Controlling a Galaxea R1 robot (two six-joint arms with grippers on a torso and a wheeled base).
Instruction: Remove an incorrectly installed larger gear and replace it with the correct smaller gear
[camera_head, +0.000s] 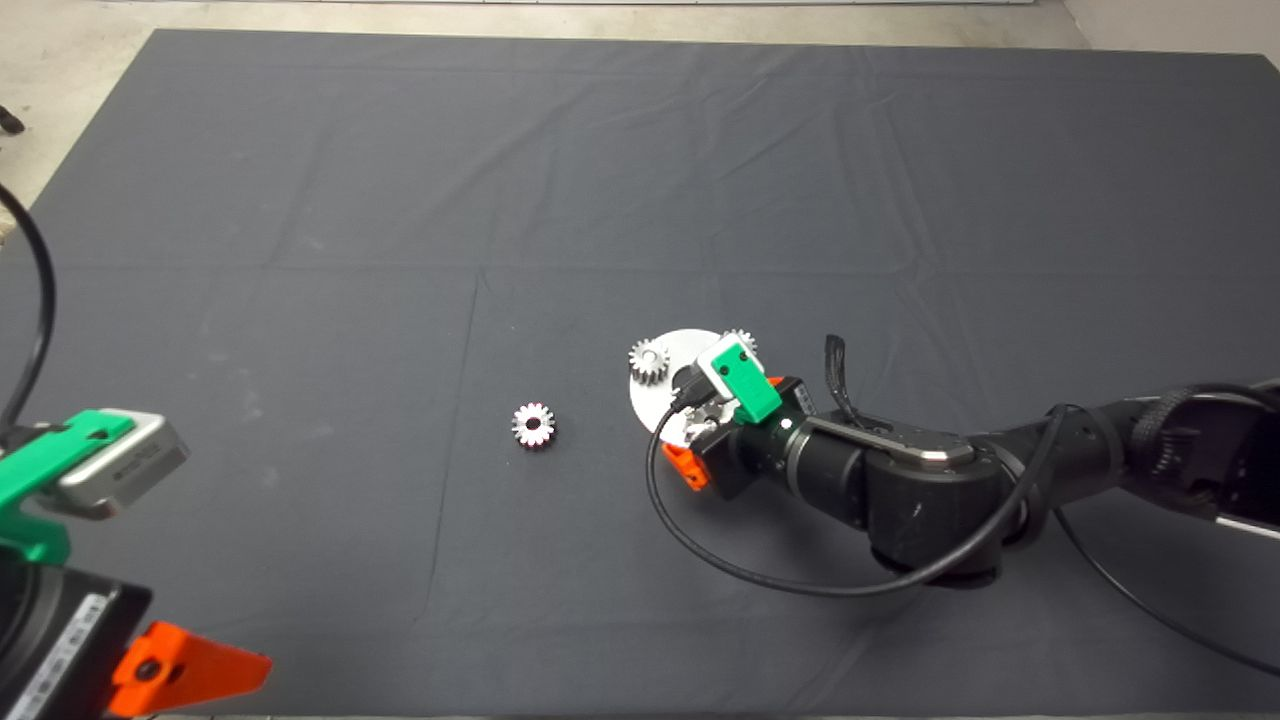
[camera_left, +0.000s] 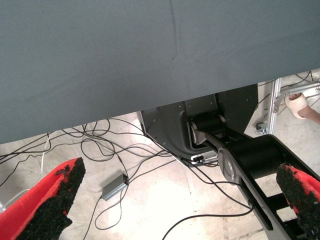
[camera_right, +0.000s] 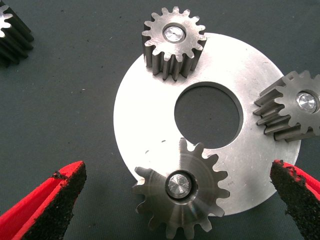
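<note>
Round steel plate (camera_right: 150, 125) on dark mat (camera_head: 400, 200)

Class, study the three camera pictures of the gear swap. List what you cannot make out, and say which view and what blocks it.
1. Head view: the right gripper and its arm cover the larger gear and part of the round plate.
2. Right wrist view: the smaller gear is cut off by the picture's edge.
3. Left wrist view: the left gripper, parked off the mat, shows floor cables; no gears.

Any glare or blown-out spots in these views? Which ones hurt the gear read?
Right wrist view: bright glare on the round plate and the pin tops, but the larger gear reads sharp. Head view: even light; the right gripper hides part of the plate. Left wrist view: floor under the mat edge is washed out.
</note>
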